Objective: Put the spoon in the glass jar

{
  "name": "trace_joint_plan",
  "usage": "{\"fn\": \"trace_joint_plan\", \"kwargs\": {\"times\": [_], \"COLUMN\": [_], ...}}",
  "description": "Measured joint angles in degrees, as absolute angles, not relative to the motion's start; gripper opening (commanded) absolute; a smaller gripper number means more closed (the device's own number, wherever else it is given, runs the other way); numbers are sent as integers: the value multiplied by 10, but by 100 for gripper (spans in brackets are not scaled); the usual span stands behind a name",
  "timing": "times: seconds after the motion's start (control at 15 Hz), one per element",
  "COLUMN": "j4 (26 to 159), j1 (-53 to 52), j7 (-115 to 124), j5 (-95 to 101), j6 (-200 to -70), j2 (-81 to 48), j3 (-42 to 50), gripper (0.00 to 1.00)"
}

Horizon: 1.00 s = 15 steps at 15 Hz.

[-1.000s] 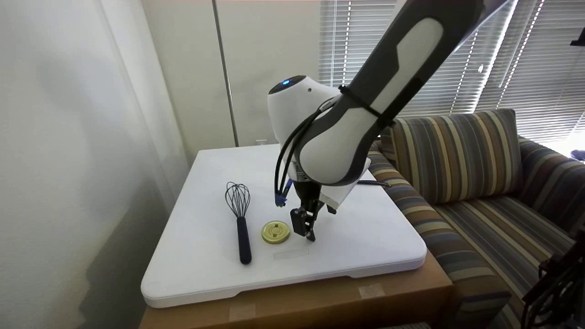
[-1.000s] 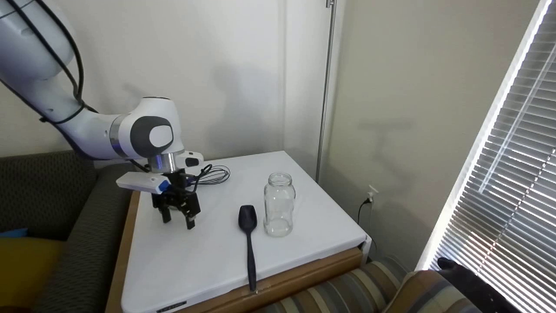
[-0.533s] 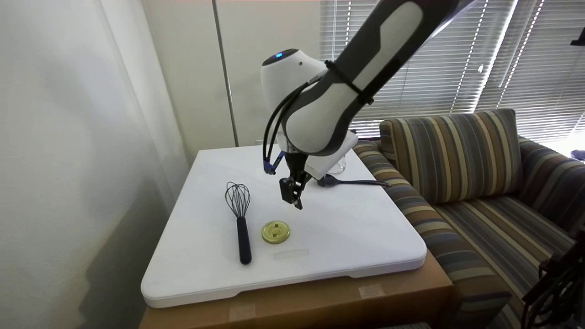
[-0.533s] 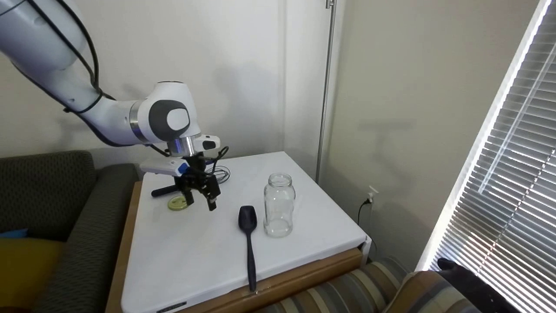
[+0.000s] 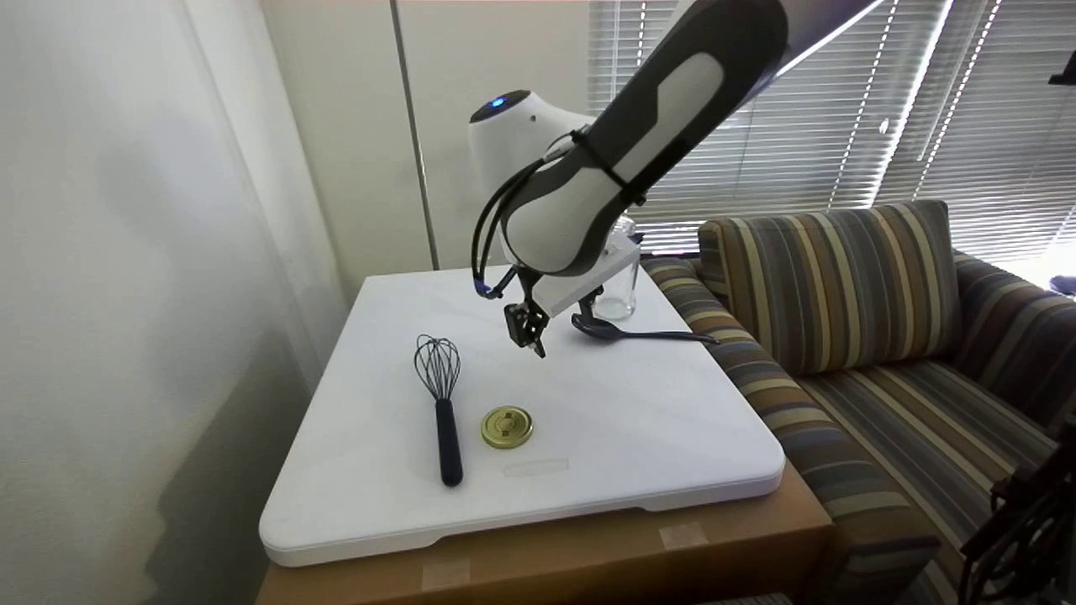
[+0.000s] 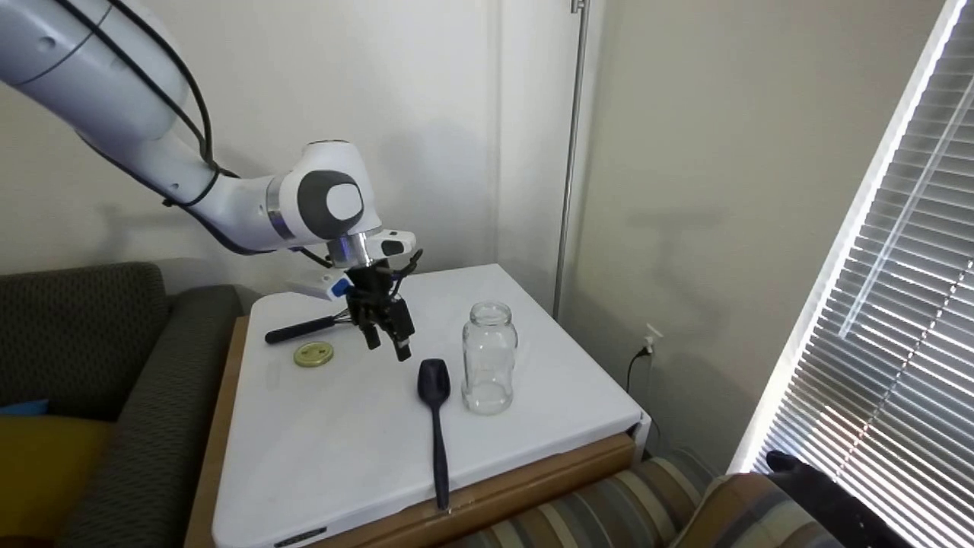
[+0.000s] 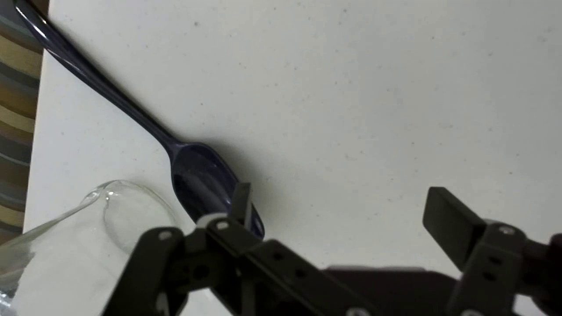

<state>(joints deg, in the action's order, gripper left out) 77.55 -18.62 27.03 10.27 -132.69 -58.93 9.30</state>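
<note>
The dark spoon [image 6: 438,438] lies flat on the white table, its handle end reaching past the table edge. It also shows in the other exterior picture [image 5: 605,329] and in the wrist view [image 7: 199,175]. The clear glass jar [image 6: 489,365] stands upright and open beside the spoon's bowl. It is partly behind the arm in an exterior view [image 5: 620,290] and at lower left in the wrist view [image 7: 88,245]. My gripper [image 6: 388,348] is open and empty above the table, short of the spoon's bowl tip. In the wrist view [image 7: 340,193] its left finger overlaps the bowl.
A black-handled whisk [image 5: 449,437] and a yellowish round disc [image 5: 507,427] lie on the white table [image 5: 656,437]. A striped armchair [image 5: 832,286] stands against one table side. A wall [image 6: 426,152] rises along another side.
My gripper has risen and moved away from the yellowish disc toward the spoon and the jar. It stays open. The spoon, jar, whisk and disc have not moved.
</note>
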Motion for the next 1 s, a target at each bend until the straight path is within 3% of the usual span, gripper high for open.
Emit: {"fn": "trace_joint_plan", "kwargs": {"times": [0.4,1.0], "j4": [759,623], "j1": [-189,-179], "j7": [275,279], "j5": [103,109], "j6": [-1314,-1178], "j2": [-594,-649], "j3": [99,124], "gripper": [100,100]}}
